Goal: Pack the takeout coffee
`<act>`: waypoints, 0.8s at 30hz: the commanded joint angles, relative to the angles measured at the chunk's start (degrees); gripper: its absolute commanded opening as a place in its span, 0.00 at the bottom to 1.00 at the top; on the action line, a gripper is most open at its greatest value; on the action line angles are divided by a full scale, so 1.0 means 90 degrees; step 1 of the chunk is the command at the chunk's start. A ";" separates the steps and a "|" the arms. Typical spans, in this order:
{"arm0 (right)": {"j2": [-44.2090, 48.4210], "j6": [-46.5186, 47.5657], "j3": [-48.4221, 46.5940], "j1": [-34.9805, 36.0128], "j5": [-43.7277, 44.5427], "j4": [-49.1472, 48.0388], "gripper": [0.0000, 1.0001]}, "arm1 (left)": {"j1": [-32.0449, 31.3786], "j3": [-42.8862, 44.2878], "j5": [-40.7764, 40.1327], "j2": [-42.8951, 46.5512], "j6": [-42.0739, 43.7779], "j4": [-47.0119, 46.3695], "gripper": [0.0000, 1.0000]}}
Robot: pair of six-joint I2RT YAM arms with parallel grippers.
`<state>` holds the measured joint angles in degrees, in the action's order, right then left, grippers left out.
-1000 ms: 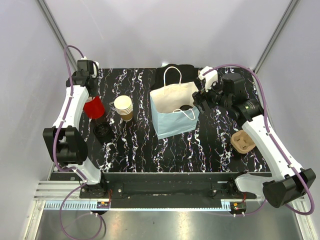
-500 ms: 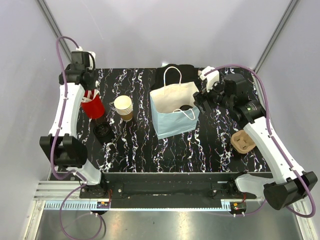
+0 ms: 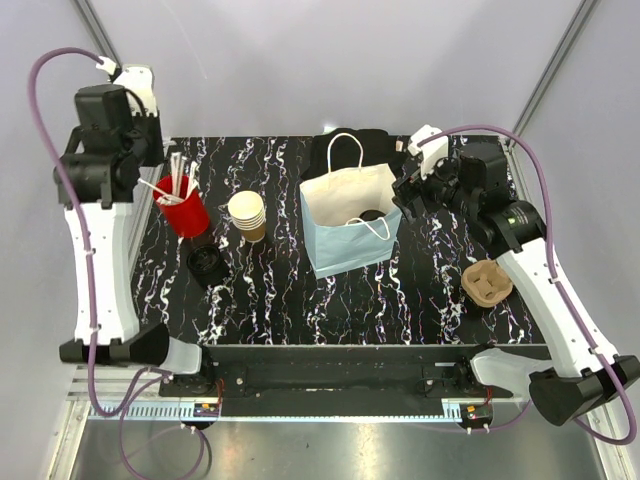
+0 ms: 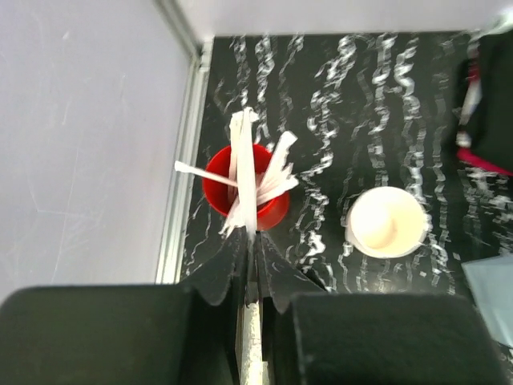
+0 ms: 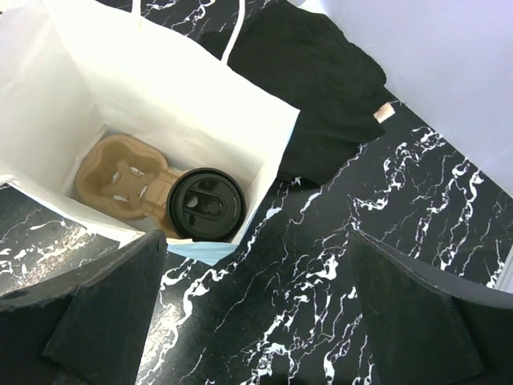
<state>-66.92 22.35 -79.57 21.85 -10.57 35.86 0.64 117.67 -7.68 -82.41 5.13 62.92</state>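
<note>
The takeout coffee [image 5: 205, 203], a cup under a round black lid, stands inside the white paper bag [image 5: 160, 96] in a brown cardboard carrier [image 5: 120, 176]. In the top view its lid [image 3: 371, 214] shows in the bag [image 3: 345, 190]. My right gripper [image 5: 256, 321] is open and empty, over the table just right of the bag, as the top view [image 3: 408, 190] also shows. My left gripper [image 4: 250, 241] is shut on a white straw [image 4: 243, 160] and is raised above the red cup [image 4: 244, 188] at the far left [image 3: 155, 160].
The red cup of straws [image 3: 187, 215] stands at the left, beside a nested stack of tan cups [image 3: 247, 215]. A stack of black lids [image 3: 207, 262] lies in front of them. A second cardboard carrier [image 3: 486, 283] lies at the right. A black cloth [image 3: 350, 145] lies behind the bag.
My left arm has risen high and swung back to the left from the red cup, its jaws shut on a straw. My right gripper has shifted slightly to the right.
</note>
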 commanded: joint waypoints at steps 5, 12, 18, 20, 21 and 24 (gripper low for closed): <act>0.0403 0.0270 -0.0280 -0.0025 0.0645 0.0040 1.00 | -0.0042 0.0373 0.1995 0.0846 0.0173 0.0265 0.11; 0.0794 0.0271 -0.0114 -0.0424 0.1145 -0.0331 1.00 | -0.0967 0.0276 0.3246 0.0915 -0.0032 0.0090 0.11; 0.0911 0.0163 0.0276 -0.1118 0.0999 -0.0556 1.00 | -0.2285 0.0305 0.3197 0.0739 0.0319 0.0050 0.10; 0.0921 0.0134 0.0481 -0.1410 0.0911 -0.0673 1.00 | -0.2551 0.0266 0.3275 0.0729 0.0494 0.0041 0.10; 0.0921 0.0095 0.0549 -0.1528 0.0872 -0.0693 1.00 | -0.2774 0.0227 0.3295 0.0739 0.0534 0.0021 0.10; 0.0902 -0.0012 0.0716 -0.1997 0.0608 -0.0752 1.00 | -0.3136 0.0119 0.3412 0.0788 0.0671 -0.0018 0.10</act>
<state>-58.74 23.94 -74.81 8.38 -2.79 32.27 -23.94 119.04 19.77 -76.16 8.32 65.49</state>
